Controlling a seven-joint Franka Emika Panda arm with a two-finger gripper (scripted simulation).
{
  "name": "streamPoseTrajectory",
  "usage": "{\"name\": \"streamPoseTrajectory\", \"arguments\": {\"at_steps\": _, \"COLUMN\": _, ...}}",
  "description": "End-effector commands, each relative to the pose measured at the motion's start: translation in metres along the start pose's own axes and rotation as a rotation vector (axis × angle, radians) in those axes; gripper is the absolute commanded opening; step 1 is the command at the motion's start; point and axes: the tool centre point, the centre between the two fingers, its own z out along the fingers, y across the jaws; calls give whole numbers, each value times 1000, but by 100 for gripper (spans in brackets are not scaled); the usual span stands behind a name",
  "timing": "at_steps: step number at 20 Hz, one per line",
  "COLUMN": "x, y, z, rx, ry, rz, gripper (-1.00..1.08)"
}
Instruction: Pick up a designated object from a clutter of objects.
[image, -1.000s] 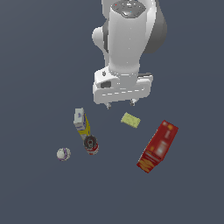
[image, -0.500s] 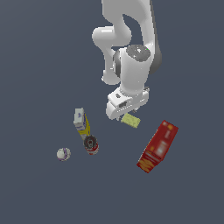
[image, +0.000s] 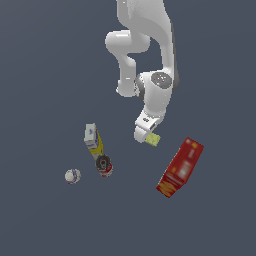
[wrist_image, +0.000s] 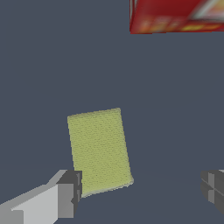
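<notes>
The designated object, a small flat pale yellow-green sponge-like block (image: 153, 139), lies on the dark floor in the exterior view, partly covered by my hand. In the wrist view the block (wrist_image: 99, 149) lies flat, close below the camera. My gripper (wrist_image: 140, 189) is open, with one finger (wrist_image: 65, 194) beside the block's edge and the other finger (wrist_image: 213, 187) far off it. In the exterior view the gripper (image: 144, 133) is low over the block. The clutter also holds a long red box (image: 180, 167), a white-and-yellow box (image: 94, 142), a red can (image: 104, 166) and a small whitish ball (image: 72, 176).
The red box's end (wrist_image: 177, 16) shows at the wrist view's edge, apart from the block. The white-and-yellow box, can and ball lie together at the exterior view's left, away from my gripper.
My arm has swung down and toward the exterior view's right, bringing the gripper from above the clutter to just over the yellow-green block. The objects have not moved.
</notes>
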Motion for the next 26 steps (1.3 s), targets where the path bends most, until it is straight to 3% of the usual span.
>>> {"name": "streamPoseTrajectory", "arguments": {"at_steps": 1, "x": -2, "y": -12, "z": 13, "rx": 3, "ry": 3, "rz": -66, "gripper": 100}}
{"name": "streamPoseTrajectory", "arguments": {"at_steps": 10, "x": -8, "y": -35, "z": 35, "rx": 12, "ry": 7, "rz": -182, "gripper": 100}}
{"name": "streamPoseTrajectory", "arguments": {"at_steps": 26, "x": -8, "y": -37, "z": 71, "rx": 12, "ry": 7, "rz": -185, "gripper": 100}}
